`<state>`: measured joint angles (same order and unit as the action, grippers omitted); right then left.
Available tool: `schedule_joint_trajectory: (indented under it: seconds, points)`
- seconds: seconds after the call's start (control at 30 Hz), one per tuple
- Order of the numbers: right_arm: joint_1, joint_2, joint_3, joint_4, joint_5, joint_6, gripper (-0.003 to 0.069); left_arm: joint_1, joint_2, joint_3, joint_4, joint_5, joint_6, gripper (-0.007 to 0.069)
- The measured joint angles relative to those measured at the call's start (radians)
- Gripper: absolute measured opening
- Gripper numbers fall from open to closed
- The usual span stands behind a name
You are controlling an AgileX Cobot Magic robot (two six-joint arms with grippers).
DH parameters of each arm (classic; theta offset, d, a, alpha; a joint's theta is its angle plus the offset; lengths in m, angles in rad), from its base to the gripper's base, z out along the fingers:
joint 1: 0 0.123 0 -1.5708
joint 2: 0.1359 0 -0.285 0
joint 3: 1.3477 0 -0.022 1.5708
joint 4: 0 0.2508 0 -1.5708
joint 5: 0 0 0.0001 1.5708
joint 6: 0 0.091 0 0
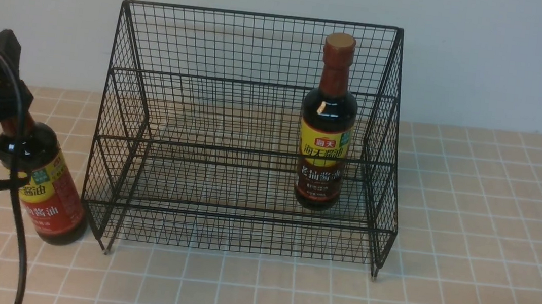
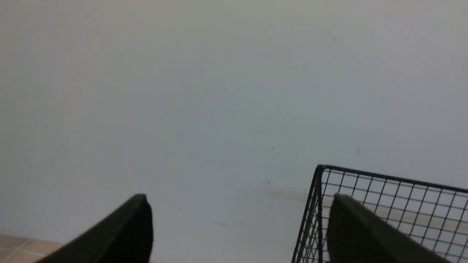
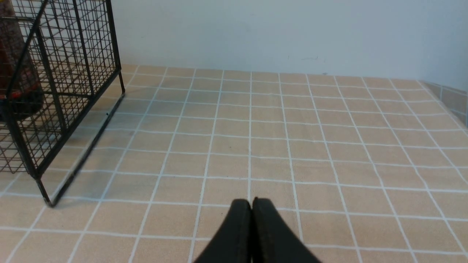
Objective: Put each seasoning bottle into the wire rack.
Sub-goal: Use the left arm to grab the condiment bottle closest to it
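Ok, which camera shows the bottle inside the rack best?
Front view: the brown-label bottle shows whole, upright in the wire rack. The right wrist view catches only a blurred sliver through the mesh; the left wrist view shows none of it.

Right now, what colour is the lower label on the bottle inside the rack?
Dark brown, on the soy sauce bottle; front view shows it best.

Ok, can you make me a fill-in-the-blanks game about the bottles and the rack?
1. The brown-label bottle stands ___ the wire rack.
2. The bottle outside the rack has a ___ lower label.
3. The right gripper is ___, holding nothing.
Missing words: inside; red; shut.
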<state>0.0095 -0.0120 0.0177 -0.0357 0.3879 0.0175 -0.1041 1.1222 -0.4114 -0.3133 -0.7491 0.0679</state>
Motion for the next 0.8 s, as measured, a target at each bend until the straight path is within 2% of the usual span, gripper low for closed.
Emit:
schedule_joint_trajectory:
  seconds: [0.23,0.53,0.63,0.7,0.73,0.8]
  points:
    - [0.0,0.0,0.0,-0.001,0.0,0.0,-0.0013,0.0,0.125,-0.002,-0.001,-0.046,0.045,0.0582]
    - [0.0,0.0,0.0,-0.001,0.0,0.0,-0.0013,0.0,0.247,-0.007,-0.001,-0.084,0.049,0.058]
    - [0.0,0.0,0.0,-0.001,0.0,0.0,-0.0013,0.0,0.255,-0.008,-0.001,-0.098,0.049,0.053]
    - [0.0,0.0,0.0,-0.001,0.0,0.0,-0.0013,0.0,0.263,-0.008,-0.005,-0.098,0.049,0.0425]
    - [0.0,0.0,0.0,-0.001,0.0,0.0,-0.0013,0.0,0.263,-0.008,-0.004,-0.098,0.049,0.0402]
    - [0.0,0.0,0.0,-0.001,0.0,0.0,-0.0013,0.0,0.265,-0.008,-0.008,-0.097,0.049,0.0248]
